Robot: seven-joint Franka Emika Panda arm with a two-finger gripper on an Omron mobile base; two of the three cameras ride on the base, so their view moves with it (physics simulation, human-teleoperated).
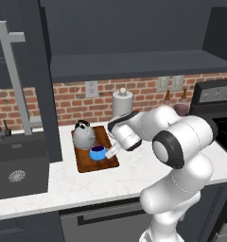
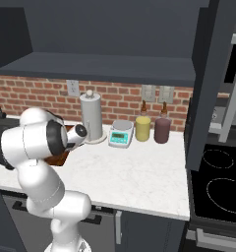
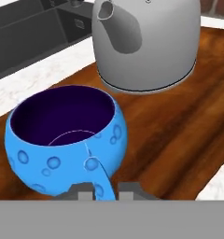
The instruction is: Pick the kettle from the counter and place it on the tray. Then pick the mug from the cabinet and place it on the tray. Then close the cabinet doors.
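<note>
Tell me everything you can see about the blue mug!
The mug is a round, bright blue cup with darker bubble-like spots, glossy like glazed pottery, dark purple inside and empty. It stands upright on the brown wooden tray, just in front of the silver kettle without touching it. Its thin blue handle points toward the gripper, whose two dark fingertips sit close on either side of it.
</note>
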